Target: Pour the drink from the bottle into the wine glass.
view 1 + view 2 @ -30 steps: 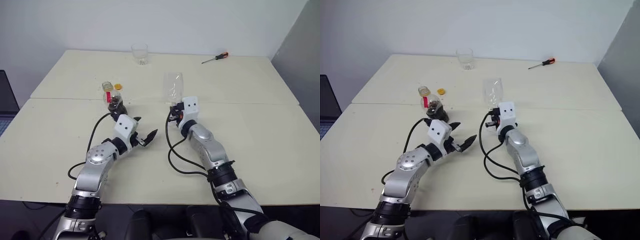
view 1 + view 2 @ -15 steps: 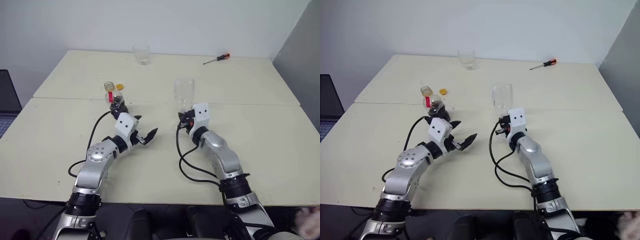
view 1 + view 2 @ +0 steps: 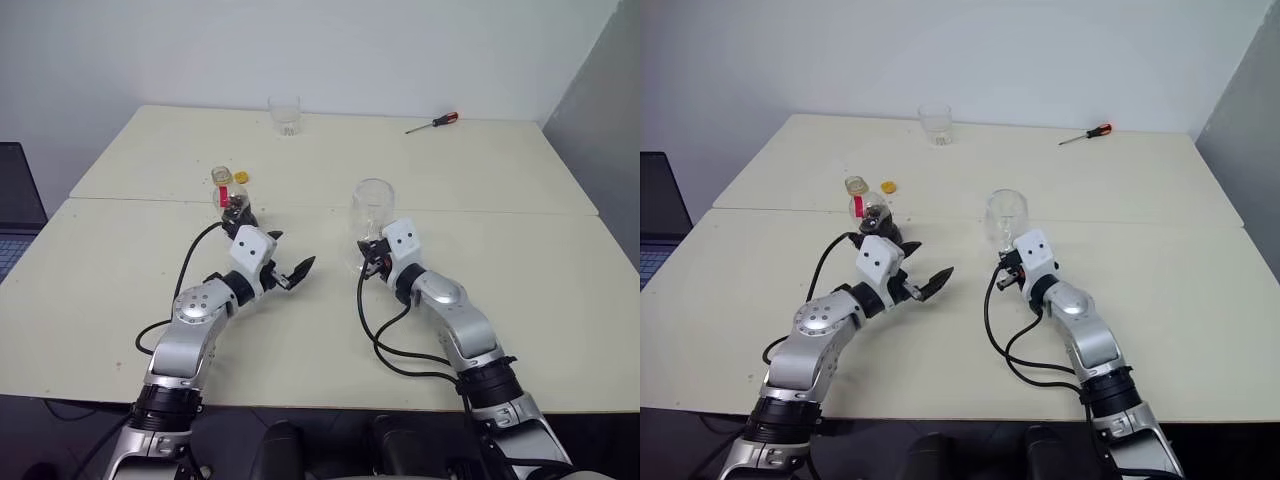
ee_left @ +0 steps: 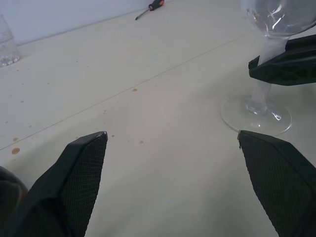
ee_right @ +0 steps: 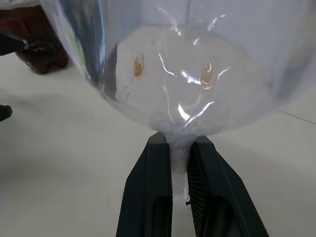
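right gripper (image 5: 180,163): fingers clamped on wine glass (image 3: 371,212) stem, upright, foot on table (image 3: 520,260) | left gripper (image 3: 292,274): spread wide, empty, well left of glass | bottle (image 3: 230,200): uncapped, beyond left gripper, yellow cap (image 3: 240,176) beside it

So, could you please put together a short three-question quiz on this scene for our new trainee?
1. True or false: the right gripper is shut on the stem of the wine glass.
2. Which lies at the table's far edge? A) a tumbler and a screwdriver; B) a plate and a spoon; C) a laptop.
3. Fill in: the yellow cap lies beside the ___, whose neck is uncapped.

Key: 1 true. 2 A. 3 bottle, which stands just beyond the open left gripper with dark drink in it.
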You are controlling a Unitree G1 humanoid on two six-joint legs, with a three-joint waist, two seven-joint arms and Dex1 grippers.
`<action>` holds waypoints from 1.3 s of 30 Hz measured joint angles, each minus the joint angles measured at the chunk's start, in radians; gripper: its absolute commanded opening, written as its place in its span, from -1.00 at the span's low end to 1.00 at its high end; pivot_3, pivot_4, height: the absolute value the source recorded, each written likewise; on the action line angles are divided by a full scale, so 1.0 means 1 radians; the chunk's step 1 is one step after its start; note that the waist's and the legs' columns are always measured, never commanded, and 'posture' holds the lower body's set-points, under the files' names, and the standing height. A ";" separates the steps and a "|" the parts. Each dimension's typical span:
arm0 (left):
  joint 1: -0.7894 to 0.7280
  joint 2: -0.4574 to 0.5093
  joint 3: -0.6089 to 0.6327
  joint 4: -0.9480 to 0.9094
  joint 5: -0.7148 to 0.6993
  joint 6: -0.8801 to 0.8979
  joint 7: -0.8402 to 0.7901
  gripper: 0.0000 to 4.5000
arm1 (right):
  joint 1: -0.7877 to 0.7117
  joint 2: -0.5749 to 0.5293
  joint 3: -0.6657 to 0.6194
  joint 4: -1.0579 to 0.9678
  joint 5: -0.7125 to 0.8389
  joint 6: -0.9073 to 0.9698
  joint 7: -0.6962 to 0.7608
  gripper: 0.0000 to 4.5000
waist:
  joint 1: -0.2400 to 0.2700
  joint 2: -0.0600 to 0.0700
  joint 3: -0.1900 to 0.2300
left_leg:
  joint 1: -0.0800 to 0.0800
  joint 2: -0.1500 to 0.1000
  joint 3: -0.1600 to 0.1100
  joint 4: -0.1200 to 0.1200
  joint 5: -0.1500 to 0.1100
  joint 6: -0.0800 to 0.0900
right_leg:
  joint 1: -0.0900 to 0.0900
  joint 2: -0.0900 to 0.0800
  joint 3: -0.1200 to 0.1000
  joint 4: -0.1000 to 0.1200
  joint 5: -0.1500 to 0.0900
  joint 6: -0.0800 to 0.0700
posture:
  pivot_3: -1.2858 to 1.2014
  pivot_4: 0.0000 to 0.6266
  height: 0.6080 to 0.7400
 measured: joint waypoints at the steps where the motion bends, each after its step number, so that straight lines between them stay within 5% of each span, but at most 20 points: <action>1: -0.003 0.003 0.010 0.000 -0.002 0.000 0.000 1.00 | -0.008 -0.001 0.000 0.007 0.000 0.000 0.006 -0.92 | 0.000 0.000 0.000 | 0.000 0.000 0.000 0.000 0.000 0.000 | 0.000 0.000 0.000 0.000 0.000 0.000 | 0.03 -0.52 1.00; 31: 0.086 0.027 0.095 -0.084 -0.018 0.047 0.044 1.00 | -0.164 0.105 -0.013 0.253 -0.039 -0.104 0.033 -0.93 | -0.011 0.001 0.001 | -0.002 0.001 0.000 -0.002 0.000 0.000 | -0.003 0.000 0.001 0.000 0.000 0.000 | 0.03 -0.52 1.00; 32: 0.086 0.027 0.095 -0.085 -0.018 0.047 0.044 1.00 | -0.164 0.105 -0.014 0.253 -0.039 -0.104 0.033 -0.60 | -0.011 0.001 0.001 | -0.002 0.001 0.000 -0.002 0.000 0.000 | -0.003 0.000 0.001 0.000 0.000 0.000 | 0.03 -0.52 1.00; 39: 0.082 0.026 0.095 -0.086 -0.018 0.047 0.042 1.00 | -0.164 0.099 -0.012 0.263 -0.041 -0.053 0.036 0.47 | -0.015 0.001 0.001 | -0.002 0.001 0.000 -0.002 0.000 0.000 | -0.004 -0.001 0.001 0.000 0.000 0.000 | 0.03 -0.52 1.00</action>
